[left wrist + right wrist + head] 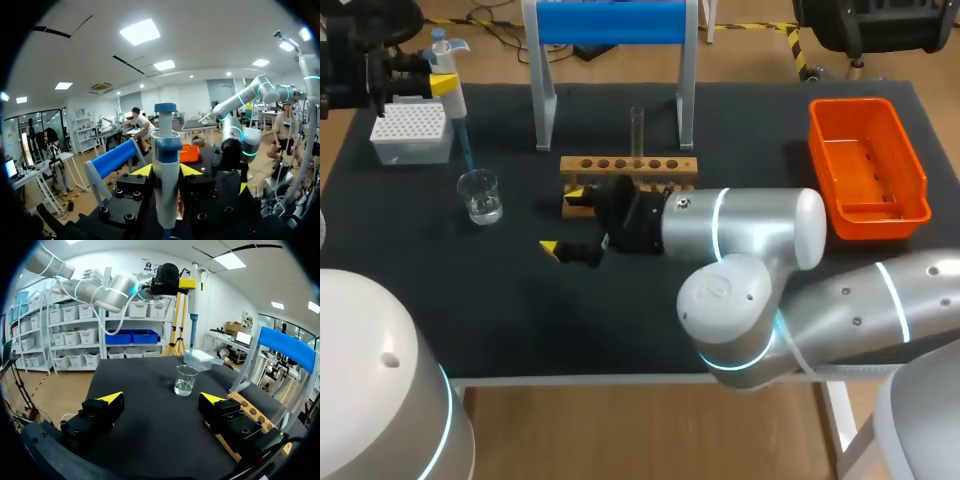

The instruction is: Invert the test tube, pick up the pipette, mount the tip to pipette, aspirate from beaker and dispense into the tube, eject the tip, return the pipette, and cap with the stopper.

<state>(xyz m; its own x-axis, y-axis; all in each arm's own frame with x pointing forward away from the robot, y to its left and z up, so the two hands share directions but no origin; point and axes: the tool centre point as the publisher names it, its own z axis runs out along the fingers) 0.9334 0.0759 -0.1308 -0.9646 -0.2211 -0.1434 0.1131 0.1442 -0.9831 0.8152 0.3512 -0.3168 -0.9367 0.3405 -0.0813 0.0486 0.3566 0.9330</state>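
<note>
Left gripper is clamped on the pipette, just up-left of the beaker, pointing down at its rim. Pipette is probably light, stiff plastic, so the mid-body grip suits. Beaker is thin glass, part-filled, likely tippy. Right of the beaker, the right gripper is spread and empty. Test tube stands upright in the rack. Tabletop is matte black and probably grippy.
</note>
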